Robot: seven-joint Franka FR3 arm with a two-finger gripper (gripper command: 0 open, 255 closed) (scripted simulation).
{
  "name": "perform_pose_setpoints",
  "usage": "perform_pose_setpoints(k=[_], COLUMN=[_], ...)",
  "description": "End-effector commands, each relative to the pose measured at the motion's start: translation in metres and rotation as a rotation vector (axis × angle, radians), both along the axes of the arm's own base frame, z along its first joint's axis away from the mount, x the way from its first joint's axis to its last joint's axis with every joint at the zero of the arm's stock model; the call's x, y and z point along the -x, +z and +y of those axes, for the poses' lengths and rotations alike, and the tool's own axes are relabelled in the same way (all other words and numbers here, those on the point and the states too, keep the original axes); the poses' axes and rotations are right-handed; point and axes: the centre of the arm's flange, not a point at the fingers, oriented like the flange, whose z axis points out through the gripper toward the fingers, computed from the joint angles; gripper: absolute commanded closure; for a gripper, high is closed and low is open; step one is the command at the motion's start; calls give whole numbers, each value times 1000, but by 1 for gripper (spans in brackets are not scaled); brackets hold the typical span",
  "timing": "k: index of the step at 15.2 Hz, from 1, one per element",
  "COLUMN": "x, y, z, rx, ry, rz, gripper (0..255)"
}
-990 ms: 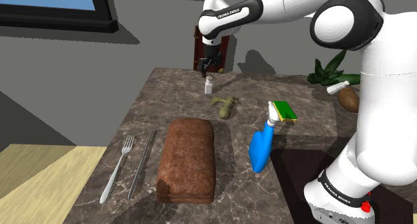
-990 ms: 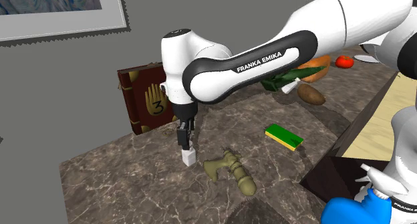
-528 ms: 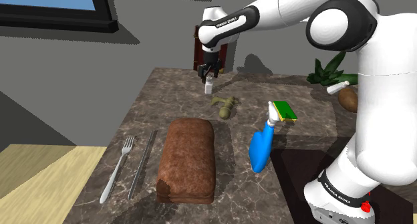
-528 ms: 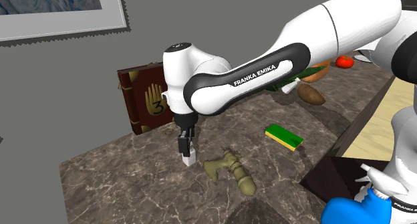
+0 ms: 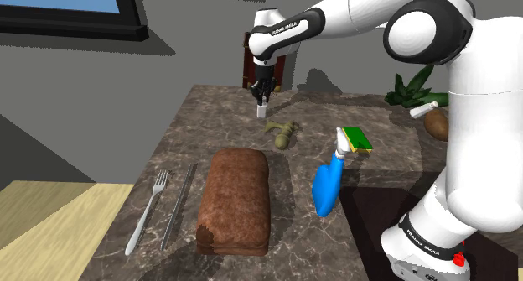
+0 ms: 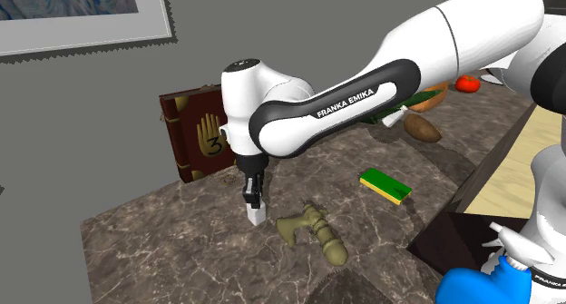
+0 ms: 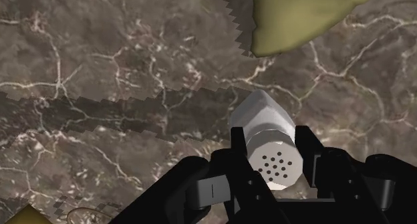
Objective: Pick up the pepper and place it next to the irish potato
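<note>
White faceted pepper shaker (image 7: 267, 139) with a perforated round cap is stood upright on the dark veined marble tabletop (image 7: 100, 89). Its cap is clasped from both sides between the fingers of the all-black gripper (image 7: 270, 134). In the shoulder view its top is hidden by them, and an olive-green knobbed object (image 5: 283, 134) is seen at its 4 o'clock.

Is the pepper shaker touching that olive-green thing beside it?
Apart. The second exterior view shows bare tabletop between the white shaker and the olive-green object.
</note>
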Motion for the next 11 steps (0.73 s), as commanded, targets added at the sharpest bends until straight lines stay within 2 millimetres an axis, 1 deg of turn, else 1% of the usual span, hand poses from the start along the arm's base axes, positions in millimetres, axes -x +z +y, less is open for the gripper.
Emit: perform_pose_setpoints(k=[1,8,11], x=[0,0,0], y=[0,0,16], z=[0,0,0], rx=[0,0,0], ry=[0,0,0], rz=[0,0,0], gripper=[255,255,255])
